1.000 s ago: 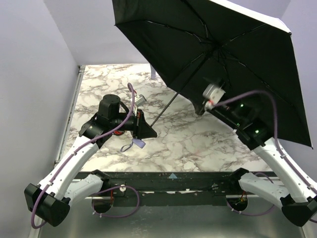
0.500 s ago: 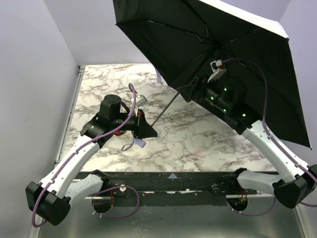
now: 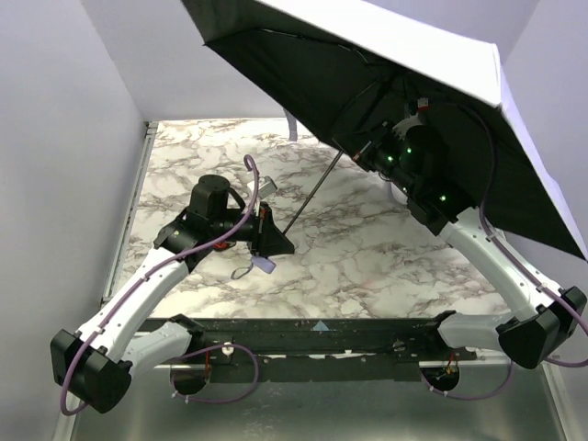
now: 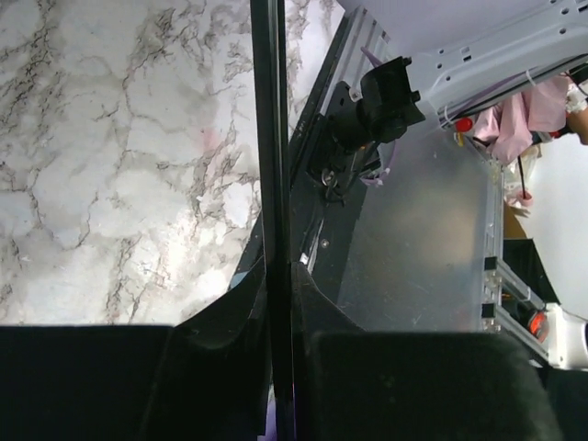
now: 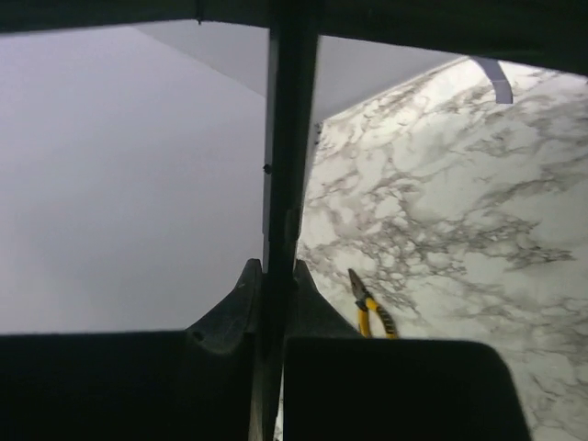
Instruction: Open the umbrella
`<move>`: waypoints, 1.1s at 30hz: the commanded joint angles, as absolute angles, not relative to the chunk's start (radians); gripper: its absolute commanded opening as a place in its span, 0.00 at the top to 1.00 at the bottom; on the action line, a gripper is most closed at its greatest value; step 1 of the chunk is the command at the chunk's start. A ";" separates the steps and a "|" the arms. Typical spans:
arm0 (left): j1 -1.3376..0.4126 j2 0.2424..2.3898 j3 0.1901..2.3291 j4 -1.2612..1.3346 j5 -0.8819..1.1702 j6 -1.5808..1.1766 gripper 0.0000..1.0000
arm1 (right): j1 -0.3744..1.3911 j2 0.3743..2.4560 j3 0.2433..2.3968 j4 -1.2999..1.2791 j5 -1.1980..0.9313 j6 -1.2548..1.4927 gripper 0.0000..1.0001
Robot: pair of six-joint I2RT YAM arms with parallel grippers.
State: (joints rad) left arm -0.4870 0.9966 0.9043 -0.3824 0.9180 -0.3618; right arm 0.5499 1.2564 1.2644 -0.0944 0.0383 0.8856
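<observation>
The umbrella stands open, its black underside (image 3: 303, 64) and pale outer fabric (image 3: 404, 55) spread over the right half of the table. Its thin black shaft (image 3: 312, 188) slants down to the left. My left gripper (image 3: 280, 241) is shut on the shaft's lower end, just above the small lavender handle (image 3: 262, 265). In the left wrist view the shaft (image 4: 266, 138) runs straight up from between the closed fingers (image 4: 278, 276). My right gripper (image 3: 356, 152) is up under the canopy, shut on the shaft's upper part (image 5: 285, 138), which passes between its closed fingers (image 5: 276, 276).
Yellow-handled pliers (image 5: 372, 317) lie on the marble table (image 3: 349, 257) near the left arm. A lavender strap (image 3: 291, 129) hangs at the canopy's back edge. Grey walls close in the left, back and right, and a metal rail (image 3: 138, 193) runs along the table's left edge.
My right gripper has moved under the canopy and shut on the shaft. The canopy has tipped, showing more pale outer fabric. The left arm has barely moved.
</observation>
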 commanded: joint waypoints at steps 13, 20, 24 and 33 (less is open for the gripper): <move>-0.442 0.960 1.072 -0.500 0.874 -0.115 0.01 | 0.496 1.254 1.529 -0.269 0.235 0.551 1.00; -0.418 0.941 1.032 -0.475 0.870 -0.122 0.02 | 0.353 1.330 1.640 -0.382 -0.031 0.365 1.00; -0.411 0.929 1.030 -0.467 0.864 -0.123 0.01 | 0.222 1.427 1.753 -0.504 -0.177 0.333 1.00; -0.389 0.898 0.998 -0.484 0.861 -0.112 0.01 | 0.069 1.534 1.816 -0.594 -0.430 0.213 1.00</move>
State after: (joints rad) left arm -0.4004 0.9203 1.0275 -0.4671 0.8745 -0.1310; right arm 0.1188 1.5082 1.7615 -0.5423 -0.2432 0.3065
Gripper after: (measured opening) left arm 0.982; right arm 0.071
